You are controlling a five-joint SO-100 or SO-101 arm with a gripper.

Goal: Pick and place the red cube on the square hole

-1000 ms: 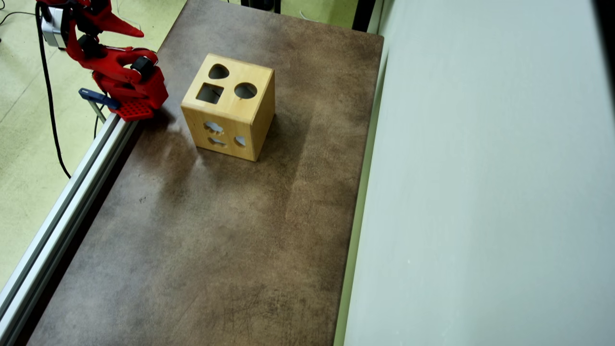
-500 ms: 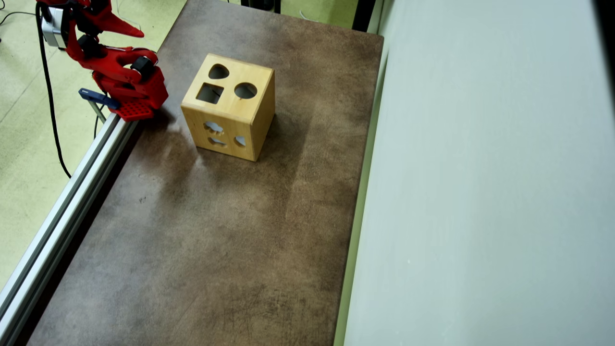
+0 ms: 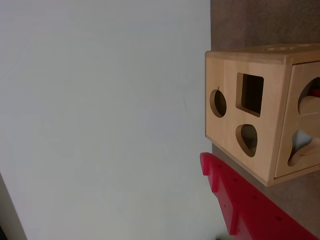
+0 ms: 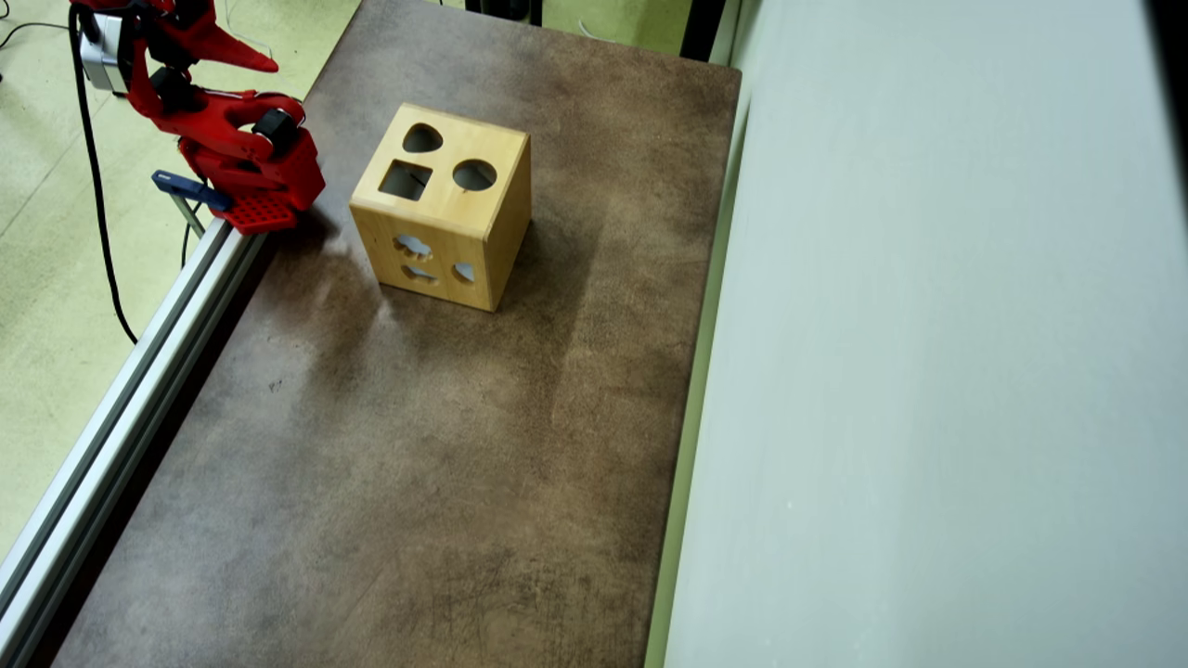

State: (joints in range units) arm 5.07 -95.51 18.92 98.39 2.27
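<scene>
Brown mottled table (image 4: 445, 445) is seen from overhead, bordered on the right by a pale grey wall (image 4: 937, 353) and on the left by a silver metal rail (image 4: 121, 408) above a yellowish floor (image 4: 46, 306). Toward the far left of the table a light wooden box (image 4: 492, 227) is stood upright. Three dark cutouts are shown in its top face: the square hole (image 4: 406, 180) nearest the left edge, a round hole (image 4: 474, 174) beside it to the right, and a rounded-triangle hole (image 4: 422, 139) behind them. More shaped cutouts are seen in the near side of the box. A red robot arm (image 4: 232, 148) is folded at the upper left corner, beside the box but apart from it, mounted at the end of the rail. In the wrist view the picture lies on its side; one red finger (image 3: 245, 205) is seen along the bottom edge, below the box, and the gripper (image 4: 246, 62) is spread wide open. A small patch of red, possibly the red cube (image 3: 315, 92), is glimpsed inside the box through a side cutout at the right edge of the wrist view
</scene>
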